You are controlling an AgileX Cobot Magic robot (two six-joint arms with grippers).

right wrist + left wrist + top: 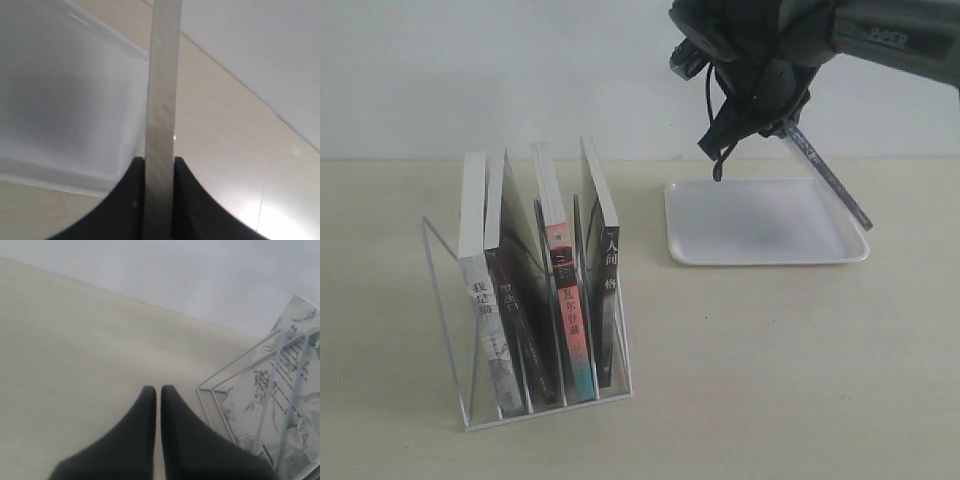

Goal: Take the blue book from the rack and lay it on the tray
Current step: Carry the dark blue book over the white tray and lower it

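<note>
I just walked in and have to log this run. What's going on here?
The right gripper holds the blue book by one edge, jaws clamped on it. The book is steeply tilted over the white tray and not yet lying flat. Four other books stand in the rack. The left gripper sits beside the rack, jaws together and empty.

I see a smooth white plastic tray (760, 256), a light grey metal wire rack (448, 320), and the blue book (161, 100) with its matt paper edge.
</note>
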